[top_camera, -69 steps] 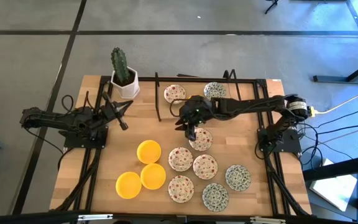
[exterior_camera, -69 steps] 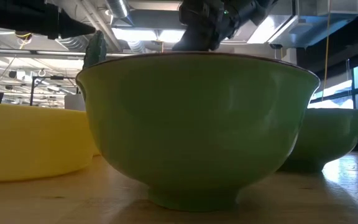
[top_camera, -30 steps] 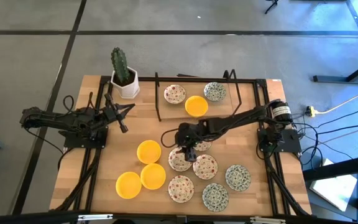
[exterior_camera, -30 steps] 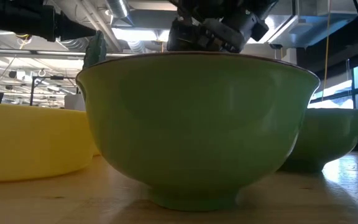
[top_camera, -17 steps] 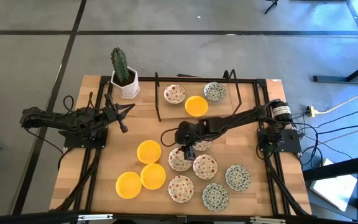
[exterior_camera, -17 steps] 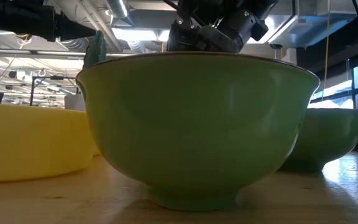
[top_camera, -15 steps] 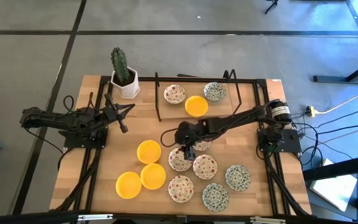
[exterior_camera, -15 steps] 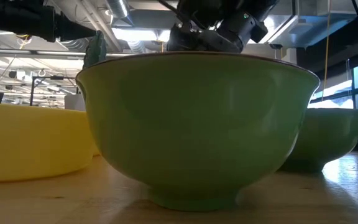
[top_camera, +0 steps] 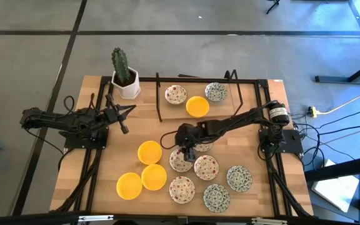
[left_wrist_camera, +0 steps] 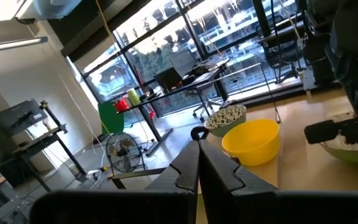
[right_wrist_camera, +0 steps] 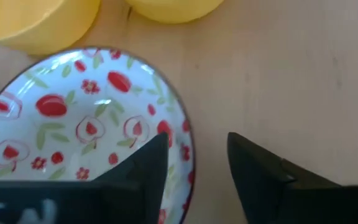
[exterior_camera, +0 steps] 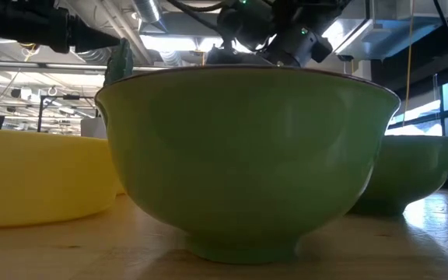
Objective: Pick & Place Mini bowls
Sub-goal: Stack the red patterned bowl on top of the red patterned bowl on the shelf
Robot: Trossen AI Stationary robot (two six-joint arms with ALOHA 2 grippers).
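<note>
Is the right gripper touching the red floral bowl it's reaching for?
Cannot tell. In the right wrist view one finger overlaps the red floral bowl rim, the other over bare wood; contact isn't plain.

The surface (top_camera: 136,119) is pale wood with a matt, fine grain; the mini bowls (top_camera: 206,167) look glazed and glossy, the yellow bowls (top_camera: 149,152) smooth and plain; the right claw (right_wrist_camera: 194,171) has matt black plastic fingers (right_wrist_camera: 260,174).

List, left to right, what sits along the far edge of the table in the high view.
cactus pot → red floral bowl → yellow bowl → green-grey patterned bowl
</note>
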